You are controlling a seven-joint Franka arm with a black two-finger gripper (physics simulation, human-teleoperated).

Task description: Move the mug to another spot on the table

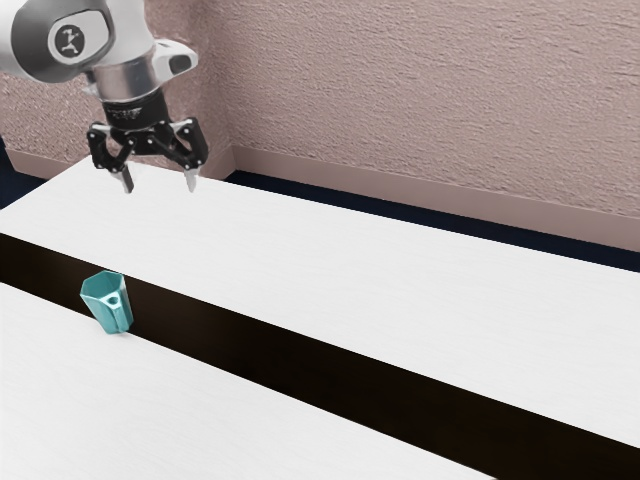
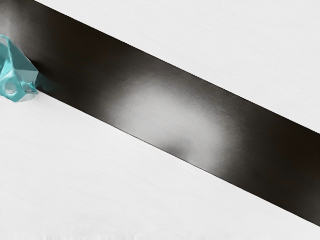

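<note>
Jaws spread wide and empty, folks: both black fingers (image 1: pixel 190 172) are splayed apart, gripping nothing, hanging high over the far side of the dark strip (image 1: pixel 300 365).

Biggest thing first. The white tabletop (image 1: pixel 420 270) fills the scene, split in two by that dark strip running across it. The strip is our marker for everything. In the wrist view the dark strip (image 2: pixel 175 115) cuts across as a glossy black band with white tabletop (image 2: pixel 125 200) on both sides of it.

Next in size, the arm (image 1: pixel 70 40). It comes in above the far side of the strip, at the exterior view's left, wrist pointed down and hand well clear of the surface.

And the smallest player, the teal mug (image 1: pixel 107 302). It sits right at the strip's near edge, toward the exterior view's left, open end up. It looks slightly tilted, though I can't call that for certain. In the wrist view the mug (image 2: pixel 15 75) is on that same edge, its handle toward the white side.

Where does the task stand? By my reading, it has barely begun. The mug is untouched, nothing is lifted and nothing is relocated. The approach, the grasp, the carry and the set-down all remain.

As for mug against jaws, they are well apart. The mug lies across the full width of the strip from the hand and far below it. To my eye the jaws need to cross the strip and drop down to it before any closing makes sense.
</note>
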